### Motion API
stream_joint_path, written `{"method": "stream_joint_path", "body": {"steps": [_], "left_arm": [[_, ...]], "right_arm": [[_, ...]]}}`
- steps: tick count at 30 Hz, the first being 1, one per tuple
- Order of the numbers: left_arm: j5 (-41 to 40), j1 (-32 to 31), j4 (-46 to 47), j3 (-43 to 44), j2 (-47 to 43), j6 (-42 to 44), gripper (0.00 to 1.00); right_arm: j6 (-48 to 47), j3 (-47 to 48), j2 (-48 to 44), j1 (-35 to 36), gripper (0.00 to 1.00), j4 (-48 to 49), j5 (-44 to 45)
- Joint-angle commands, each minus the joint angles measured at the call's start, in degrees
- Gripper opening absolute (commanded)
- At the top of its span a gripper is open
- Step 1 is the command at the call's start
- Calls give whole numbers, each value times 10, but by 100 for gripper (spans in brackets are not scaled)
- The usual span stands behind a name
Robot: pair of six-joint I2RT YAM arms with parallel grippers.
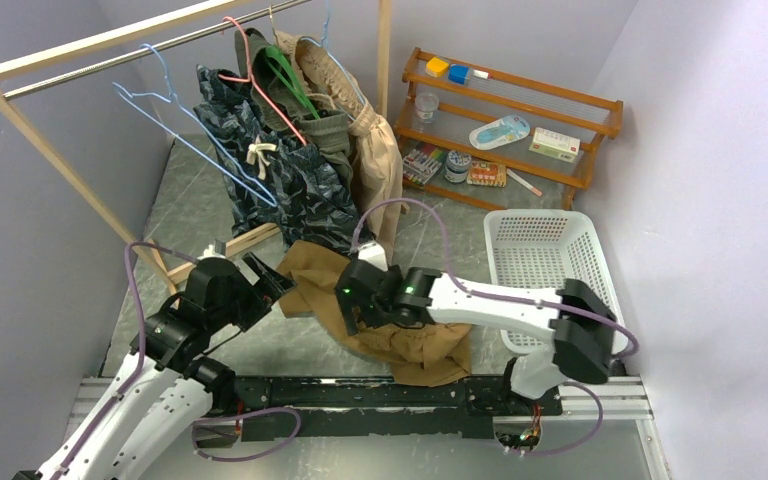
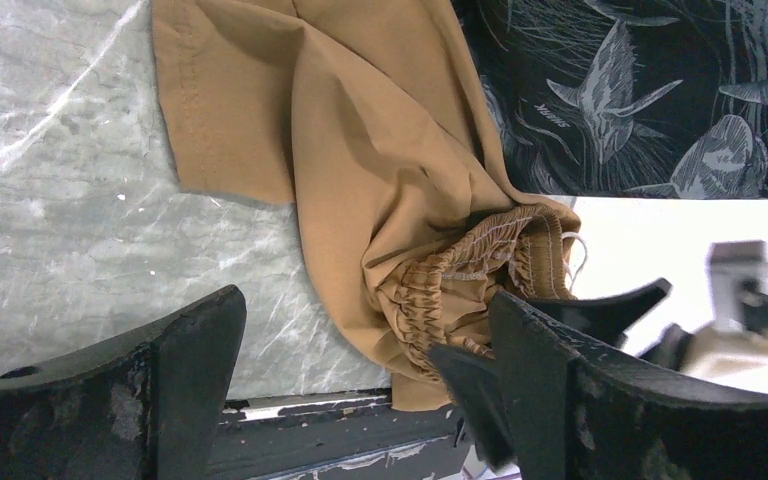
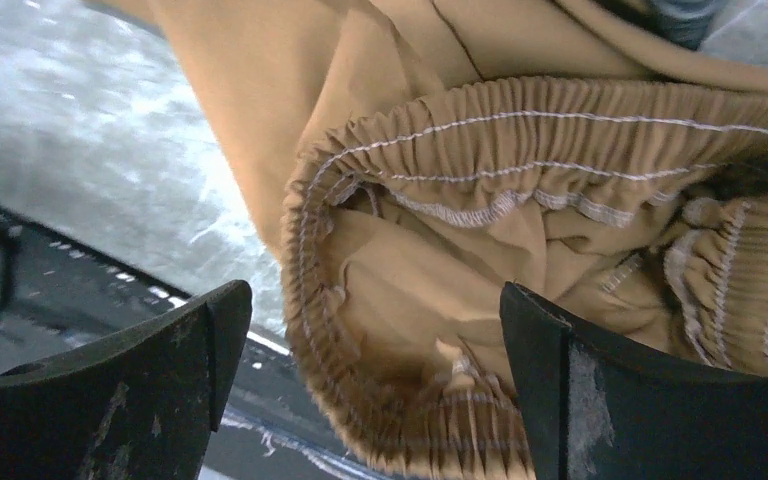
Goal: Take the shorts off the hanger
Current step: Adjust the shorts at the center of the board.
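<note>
The only writing that stands out is on the dark navy shorts (image 1: 295,185): in the left wrist view a small pale word among the shark print is too small to make out. Labels on the goods on the wooden shelf (image 1: 560,95) are too small to read. The tan-brown shorts (image 1: 415,350) lie off the hangers (image 1: 288,68), crumpled on the marble-patterned table (image 1: 190,200) between the two arms, their long axis running from far left to near right in the overhead view. Their elastic waistband (image 3: 520,110), crossed by pale stitch lines, is bunched and gapes open right under the right gripper (image 3: 375,290), whose fingers stand wide apart either side of it without pinching it. A stitched leg hem (image 2: 190,100) lies flat on the table. The left gripper (image 1: 275,280) sits just beside the far-left edge of the cloth, fingers spread wide, holding nothing. The navy pair, the olive green shorts (image 1: 332,130) and the light beige shorts (image 1: 378,160) hang legs downward on the clothes rail (image 1: 110,62). A white basket (image 1: 550,250) stands to the right.
</note>
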Motion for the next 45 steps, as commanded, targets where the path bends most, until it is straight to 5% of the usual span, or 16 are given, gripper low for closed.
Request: {"method": "stream_joint_path", "body": {"steps": [1,4,11,15,19,22,24,27,33,40,45], "left_arm": [[6,1,1,-5,-5,3,95],[12,0,13,-7,2,15,95],[24,0,22,4,43,21,94],[30,0,25,-7,42,13,94],[30,1,29,-15,29,10,94],[21,2,24,-14,23,9,94],[19,1,23,-13,22,9,94],[25,1,26,-11,27,10,94],[27,1,18,-1,41,18,94],[30,2,29,-9,35,11,94],[33,2,29,-6,41,14,94]], "right_arm": [[20,37,89,9,98,-51,10],[30,53,126,16,92,-87,69],[59,85,42,26,17,-109,172],[52,11,-65,-15,7,-52,190],[3,-65,-120,-144,19,-17,83],[-20,-91,-106,-173,32,-8,30],[-25,-97,-72,-177,60,-13,25],[-18,-71,-16,-179,80,-61,52],[-48,-16,-42,-179,97,-78,66],[-78,-30,-89,-187,100,-48,92],[-93,-68,-49,-229,100,6,-6]]}}
